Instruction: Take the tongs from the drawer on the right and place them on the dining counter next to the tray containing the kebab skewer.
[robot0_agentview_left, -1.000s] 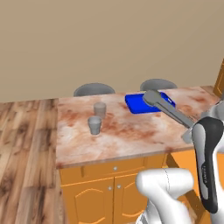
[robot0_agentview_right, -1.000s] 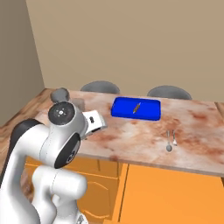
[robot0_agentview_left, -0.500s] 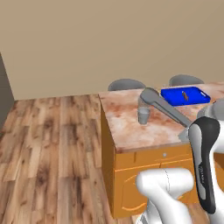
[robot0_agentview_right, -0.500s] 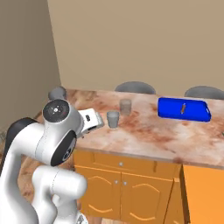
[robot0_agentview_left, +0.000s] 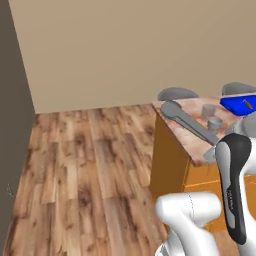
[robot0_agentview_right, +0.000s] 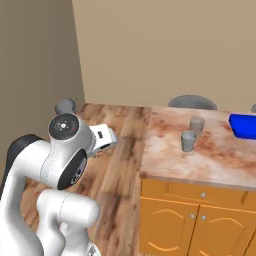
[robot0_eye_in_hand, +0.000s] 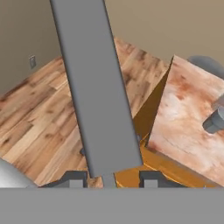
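The gripper clamps the tongs by one end, their length pointing away from it – the tray lies far right across the counter

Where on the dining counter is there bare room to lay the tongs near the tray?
The counter's near-left part, from its left edge to the two grey cups, is bare. The stone in front of the blue tray, right of the cups, also looks free. It is tightest between cups and tray. The tongs sit shut in the jaws.
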